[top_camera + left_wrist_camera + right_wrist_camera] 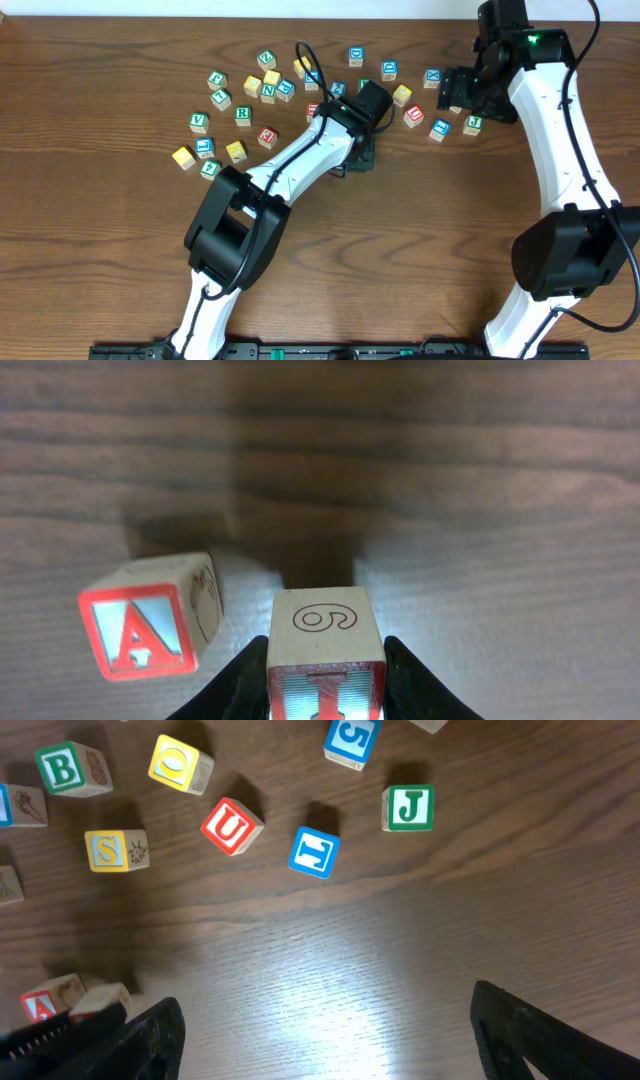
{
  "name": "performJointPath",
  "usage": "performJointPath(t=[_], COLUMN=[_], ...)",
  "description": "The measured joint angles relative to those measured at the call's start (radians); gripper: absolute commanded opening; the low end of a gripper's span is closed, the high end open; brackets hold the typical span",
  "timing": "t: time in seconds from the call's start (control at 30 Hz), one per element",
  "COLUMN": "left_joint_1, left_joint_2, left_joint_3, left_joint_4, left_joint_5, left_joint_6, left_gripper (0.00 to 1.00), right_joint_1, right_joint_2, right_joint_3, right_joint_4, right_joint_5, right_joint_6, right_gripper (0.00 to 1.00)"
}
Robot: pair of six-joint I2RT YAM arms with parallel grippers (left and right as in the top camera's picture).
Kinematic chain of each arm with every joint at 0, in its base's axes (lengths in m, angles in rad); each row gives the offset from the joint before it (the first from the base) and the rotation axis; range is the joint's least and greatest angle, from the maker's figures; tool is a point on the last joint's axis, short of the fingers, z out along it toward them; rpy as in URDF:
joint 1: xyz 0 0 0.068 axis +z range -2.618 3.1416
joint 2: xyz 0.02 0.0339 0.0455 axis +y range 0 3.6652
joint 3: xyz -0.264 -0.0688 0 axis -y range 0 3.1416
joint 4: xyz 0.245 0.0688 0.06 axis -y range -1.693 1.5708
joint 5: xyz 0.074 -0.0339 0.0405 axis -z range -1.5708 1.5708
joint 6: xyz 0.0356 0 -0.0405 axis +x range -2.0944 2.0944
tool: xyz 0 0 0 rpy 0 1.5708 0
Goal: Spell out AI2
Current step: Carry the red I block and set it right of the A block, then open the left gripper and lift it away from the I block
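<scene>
**Second letter going in: the I is being brought beside the A.**

The left fingers point(235, 682) pinch the I cube point(325, 650), which shows a 6 on its side. It sits low over the bench point(500, 480), just right of the A cube point(135, 630), with a small gap between them. The right fingers point(540, 1030) are spread wide, gripping nothing. I'd say the next move is setting the I square against the A and letting go. After that comes the blue 2, which I can't pick out among the scattered cubes point(265, 90).
</scene>
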Motion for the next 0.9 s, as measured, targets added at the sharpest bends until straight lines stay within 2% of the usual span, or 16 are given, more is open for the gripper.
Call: performJointPath(t=[0.4, 0.9], left_joint_1=[0.002, 0.002], left_joint_2=[0.009, 0.009], left_joint_3=[0.0, -0.006], left_joint_4=[0.044, 0.063], left_joint_5=[-0.099, -0.109], left_joint_6=[-0.015, -0.048], left_gripper=[0.34, 0.35], right_joint_1=[0.0, 0.0], right_joint_2=[0.0, 0.0], right_joint_3=[0.0, 0.0], right_joint_4=[-0.005, -0.008], right_joint_5=[0.012, 0.014], right_joint_6=[-0.001, -0.003], right_gripper=[0.87, 0.88])
